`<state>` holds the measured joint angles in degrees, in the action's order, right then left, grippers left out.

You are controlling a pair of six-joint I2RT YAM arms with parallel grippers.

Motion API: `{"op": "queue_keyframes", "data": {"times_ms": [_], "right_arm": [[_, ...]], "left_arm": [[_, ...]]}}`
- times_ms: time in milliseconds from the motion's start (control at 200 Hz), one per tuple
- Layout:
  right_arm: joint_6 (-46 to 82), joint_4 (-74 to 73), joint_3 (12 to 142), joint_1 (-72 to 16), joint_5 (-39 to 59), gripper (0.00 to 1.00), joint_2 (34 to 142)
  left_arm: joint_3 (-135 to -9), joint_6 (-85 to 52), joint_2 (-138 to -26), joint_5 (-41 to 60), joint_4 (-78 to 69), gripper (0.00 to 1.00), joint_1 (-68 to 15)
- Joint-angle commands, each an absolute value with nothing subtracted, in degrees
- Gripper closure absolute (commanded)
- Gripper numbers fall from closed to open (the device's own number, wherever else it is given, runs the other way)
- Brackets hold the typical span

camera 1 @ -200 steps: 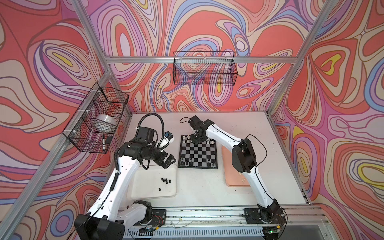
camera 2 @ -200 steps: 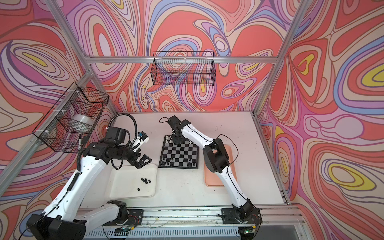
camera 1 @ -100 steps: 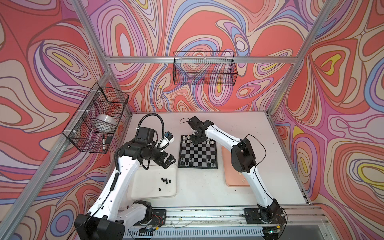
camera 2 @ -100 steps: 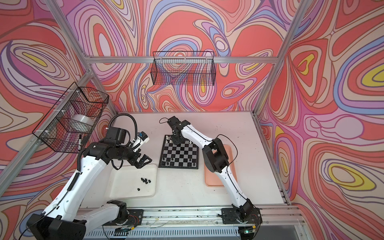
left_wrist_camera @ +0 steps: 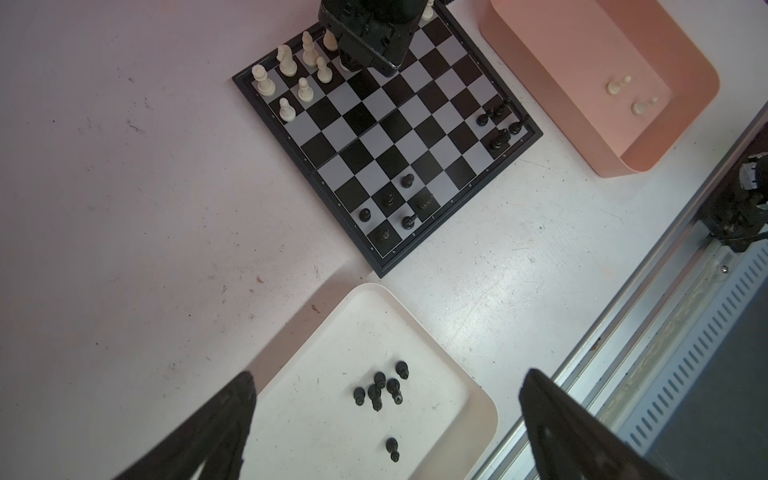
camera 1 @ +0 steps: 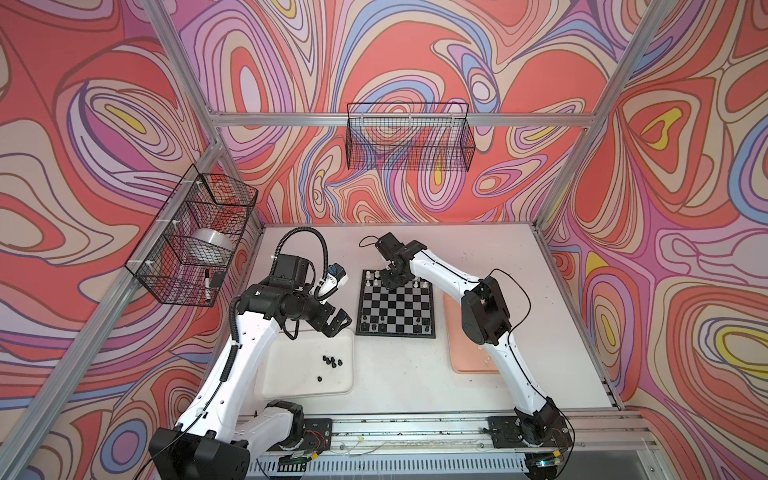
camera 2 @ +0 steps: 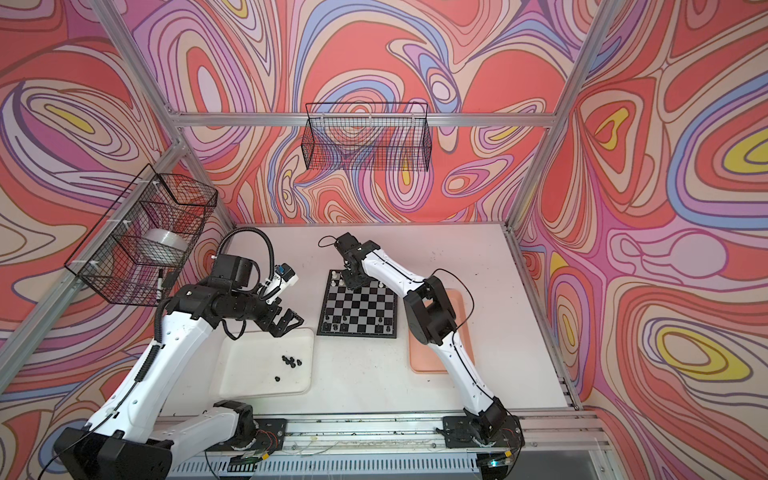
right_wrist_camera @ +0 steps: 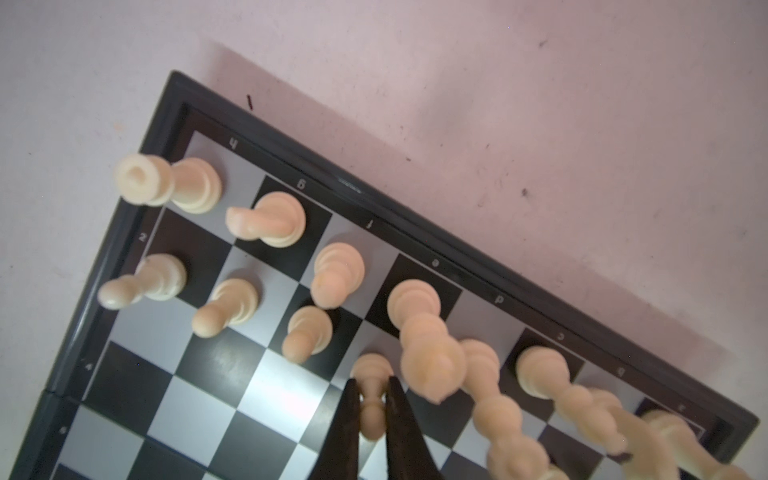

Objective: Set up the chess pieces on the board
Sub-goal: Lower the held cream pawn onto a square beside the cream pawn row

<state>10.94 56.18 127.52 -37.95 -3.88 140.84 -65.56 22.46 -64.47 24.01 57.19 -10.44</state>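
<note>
Small cream-white pawn (right_wrist_camera: pixel 372 370) stood pinched by right pincer (right_wrist_camera: pixel 371 392) on far rows of black-and-silver checkered chessboard (camera 1: pixel 395 307), left pincer (camera 1: pixel 340 323) hung spread above white tray (camera 1: pixel 291 374)

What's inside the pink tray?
Two cream-white chess pieces sit in the pink tray. In both top views the right arm covers part of it.

Both top views show me the whole table (camera 1: pixel 498 249) from high in front; both wrist cameras look down at the board (left_wrist_camera: pixel 386 137), right nearest.
</note>
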Motion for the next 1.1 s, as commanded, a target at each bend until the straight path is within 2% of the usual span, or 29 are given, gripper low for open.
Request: {"op": "queue_keyframes", "data": {"times_ms": [0,441,1097], "right_arm": [[10.4,57.0,128.8,-38.3,-5.0,0.87,141.6],[10.3,57.1,128.7,-38.3,-5.1,0.87,141.6],[10.1,56.9,129.1,-38.3,-5.0,0.8,141.7]], "left_arm": [[-65.0,22.7,-63.6,24.9,57.2,0.0,-10.2],[-64.8,22.7,-63.6,25.0,57.1,0.0,-10.2],[-64.8,22.7,-63.4,25.0,57.1,0.0,-10.2]]}}
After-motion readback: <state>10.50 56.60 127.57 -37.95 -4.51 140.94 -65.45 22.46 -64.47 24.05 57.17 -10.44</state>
